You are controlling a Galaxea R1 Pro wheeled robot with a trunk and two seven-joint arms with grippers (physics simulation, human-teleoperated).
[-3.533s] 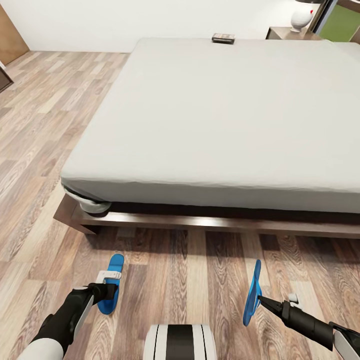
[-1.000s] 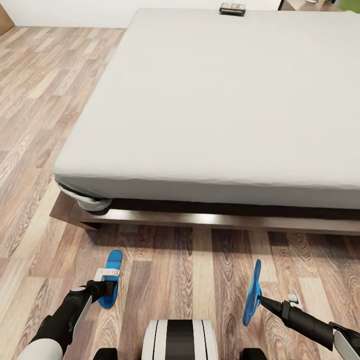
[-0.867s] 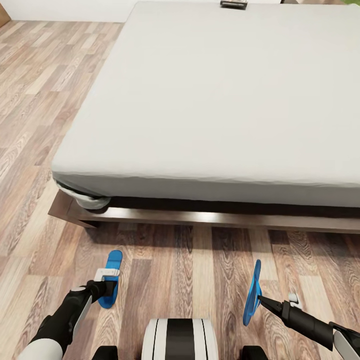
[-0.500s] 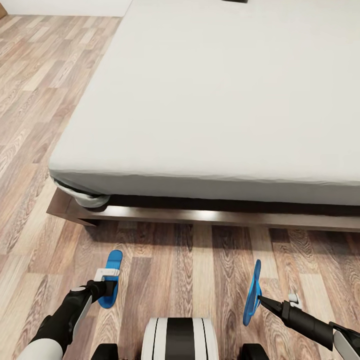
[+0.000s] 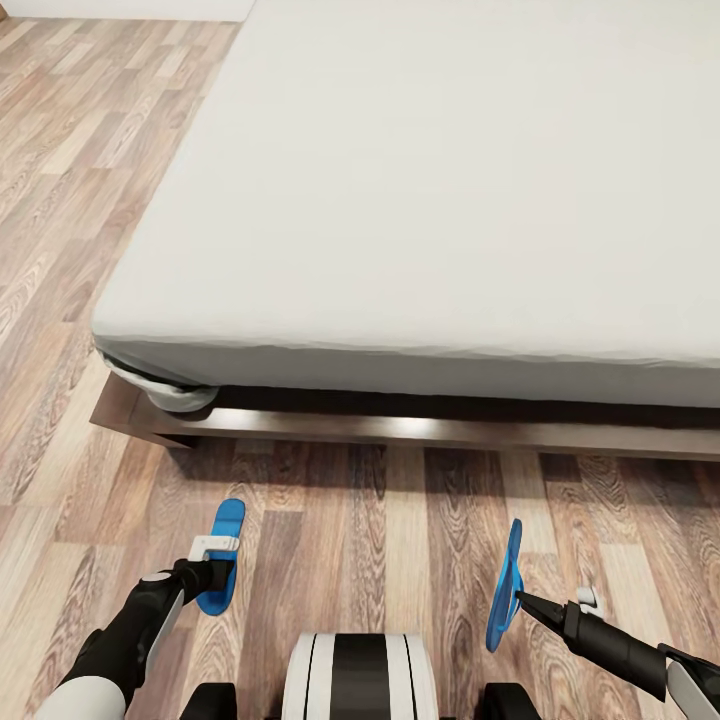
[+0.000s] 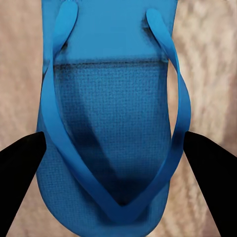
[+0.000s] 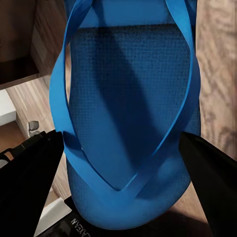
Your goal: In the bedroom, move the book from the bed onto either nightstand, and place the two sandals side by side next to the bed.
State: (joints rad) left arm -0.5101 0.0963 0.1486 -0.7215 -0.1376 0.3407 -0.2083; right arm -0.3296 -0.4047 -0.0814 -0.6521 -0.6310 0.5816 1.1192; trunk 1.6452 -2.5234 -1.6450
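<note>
1. The left tool point(image 5: 208, 577) is clamped on one blue sandal point(image 5: 222, 556), which lies roughly flat with its strapped side facing up toward the head camera, at about 7 o'clock in the head view. In the left wrist view the dark fingertips point(image 6: 19, 165) sit at either side of this left sandal point(image 6: 111, 123), against its straps.
2. The right tool point(image 5: 520, 599) grips the other sandal point(image 5: 506, 585), held on edge so it shows as a thin upright blue sliver at about 5 o'clock. In the right wrist view its fingertips point(image 7: 29, 163) flank the strapped face of this right sandal point(image 7: 131, 113).
3. Both sandals sit well apart, one either side of the robot's white-and-black trunk point(image 5: 358, 675) at 6 o'clock.
4. Below them runs the light-brown wood-plank floor point(image 5: 390, 520).
5. Just beyond, toward 12 o'clock, stands the bed point(image 5: 420, 432): a dark brown frame edge under a plain pale mattress.
6. More plank floor stretches away at 10 o'clock.
</note>
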